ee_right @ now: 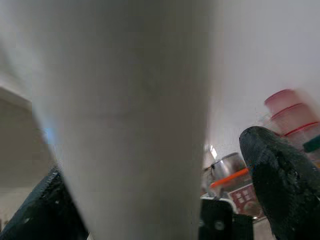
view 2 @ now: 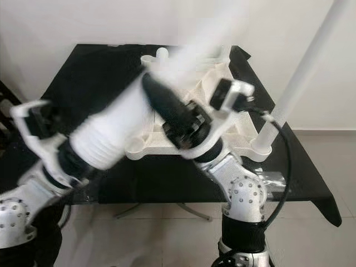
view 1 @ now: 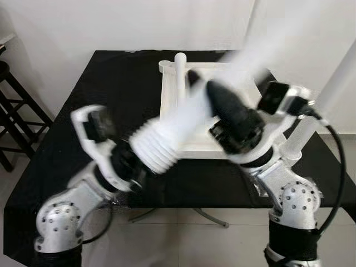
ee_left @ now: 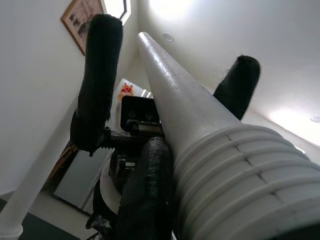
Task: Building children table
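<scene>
Mid-assembly: white table leg (view 1: 167,136) held aloft by left gripper, above upturned tabletop (view 1: 172,89) on black worktop (view 1: 111,83). Left gripper (ee_left: 165,95) fingers clasp ribbed threaded end; right gripper (view 1: 219,100) fingers stand open around tapered shaft. Leg likely light, stiff, slippery; ribbed end grips best.

Black-draped counter (view 1: 111,78) against a white wall. Dark wooden stool (view 1: 14,105) just beside its left edge. Framed picture (ee_left: 80,22) on wall; red-lidded containers (ee_right: 290,112) stacked, blurred.
</scene>
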You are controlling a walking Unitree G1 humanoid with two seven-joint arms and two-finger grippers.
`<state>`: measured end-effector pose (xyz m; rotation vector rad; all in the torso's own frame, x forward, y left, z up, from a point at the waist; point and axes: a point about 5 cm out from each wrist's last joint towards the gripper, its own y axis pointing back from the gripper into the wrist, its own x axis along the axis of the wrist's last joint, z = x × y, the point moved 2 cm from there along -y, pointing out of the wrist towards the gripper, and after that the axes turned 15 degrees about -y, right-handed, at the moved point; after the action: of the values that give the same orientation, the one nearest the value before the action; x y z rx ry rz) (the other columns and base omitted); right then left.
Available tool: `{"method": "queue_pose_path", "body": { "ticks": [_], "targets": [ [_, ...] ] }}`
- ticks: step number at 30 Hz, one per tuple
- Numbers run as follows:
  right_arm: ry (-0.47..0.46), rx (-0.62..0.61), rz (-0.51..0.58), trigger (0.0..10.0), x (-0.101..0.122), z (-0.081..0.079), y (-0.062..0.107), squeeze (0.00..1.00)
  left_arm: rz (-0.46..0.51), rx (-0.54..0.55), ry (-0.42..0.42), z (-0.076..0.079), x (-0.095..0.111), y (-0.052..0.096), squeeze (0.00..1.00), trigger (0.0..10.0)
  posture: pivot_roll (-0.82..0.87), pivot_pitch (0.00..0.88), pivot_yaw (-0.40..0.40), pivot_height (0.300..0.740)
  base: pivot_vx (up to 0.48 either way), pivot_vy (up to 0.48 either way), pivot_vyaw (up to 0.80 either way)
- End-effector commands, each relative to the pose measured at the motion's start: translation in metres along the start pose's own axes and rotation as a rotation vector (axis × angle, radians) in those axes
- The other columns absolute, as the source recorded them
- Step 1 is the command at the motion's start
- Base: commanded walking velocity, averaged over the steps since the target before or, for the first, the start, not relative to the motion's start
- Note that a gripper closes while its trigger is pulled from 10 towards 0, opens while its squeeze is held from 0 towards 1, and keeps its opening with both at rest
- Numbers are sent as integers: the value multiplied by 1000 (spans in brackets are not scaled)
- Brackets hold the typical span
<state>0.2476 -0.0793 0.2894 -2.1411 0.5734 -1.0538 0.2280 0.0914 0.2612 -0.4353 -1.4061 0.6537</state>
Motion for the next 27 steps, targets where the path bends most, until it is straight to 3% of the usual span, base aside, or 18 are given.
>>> {"method": "queue_pose_path", "body": {
  "ticks": [1, 21, 22, 23, 24, 25, 26, 27],
  "targets": [
    [-5, 36, -29, 10000, -2, -5, -3, 0, -3, 7, -9, 1, 1, 0, 0, 10000, -9, 42, -43, 740, 0, 0, 0],
    [-5, 99, -14, 10000, 0, -7, -5, 0, -52, -6, 37, 4, -14, -1, 0, 10000, -9, 42, -34, 740, 0, 0, 0],
    [-9, 107, -16, 8353, 0, -9, -6, 0, -54, -5, 39, 4, -15, -1, 0, 10000, -12, 42, -33, 740, 0, 0, 0],
    [-9, 107, -16, 8353, 0, -9, -6, 0, -54, -5, 39, 4, -15, -1, 0, 10000, -12, 42, -33, 740, 0, 0, 0],
    [-12, 117, -19, 1294, 0, -11, -6, 0, -57, -4, 39, 4, -15, 0, 0, 10000, -12, 42, -33, 740, 0, 0, 0],
    [-15, 125, -22, 1294, 0, -12, -6, 0, -59, -2, 40, 3, -16, 0, 0, 10000, -12, 42, -33, 740, 0, 0, 0],
    [-19, 133, -29, 0, 0, -14, -6, 0, -61, 0, 41, 3, -16, 1, 0, 10000, -12, 42, -33, 740, 0, 0, 0],
    [-19, 133, -29, 0, 0, -14, -6, 0, -61, 0, 41, 3, -16, 1, 0, 10000, -12, 42, -33, 740, 0, 0, 0]
  ]
}}
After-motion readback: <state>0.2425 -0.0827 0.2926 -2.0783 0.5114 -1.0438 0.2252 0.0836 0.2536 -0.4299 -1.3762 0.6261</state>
